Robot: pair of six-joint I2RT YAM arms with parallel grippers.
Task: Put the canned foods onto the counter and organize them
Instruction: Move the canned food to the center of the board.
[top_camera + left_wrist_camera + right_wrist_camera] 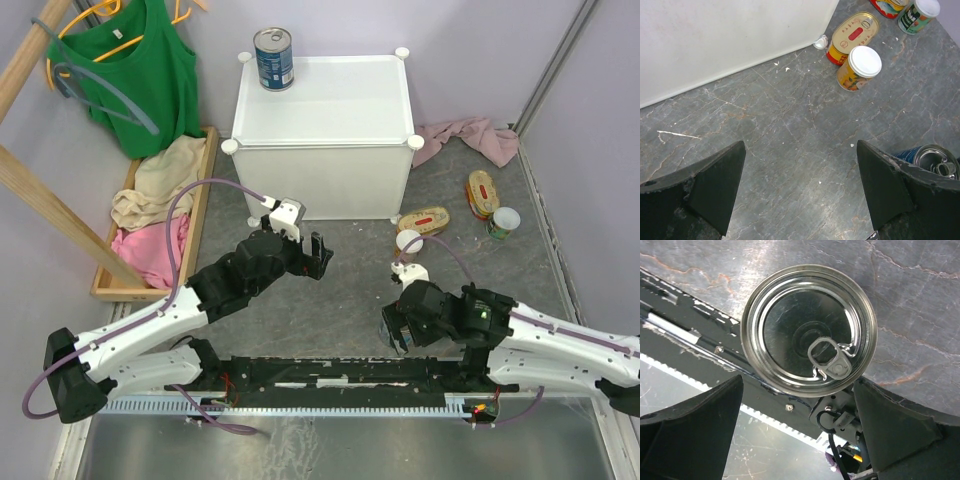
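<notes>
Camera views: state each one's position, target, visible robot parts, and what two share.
Top external: above, behind the arms, facing the white cabinet; both arms show.
Left wrist: on the left arm, facing the tabletop; open left gripper shows.
Right wrist: on the right arm, above a silver-topped can; open right gripper shows.
Shared: white-lidded can, top and left wrist.

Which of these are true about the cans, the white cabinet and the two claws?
1. One blue-labelled can stands on the white cabinet. True.
2. Both oval tins lie on the cabinet. False: the near oval tin and the far oval tin lie on the grey surface beside it.
3. The left claw is open and empty. True.
4. The right claw is shut. False: the right claw is open, with a silver-topped can at its fingers.
</notes>
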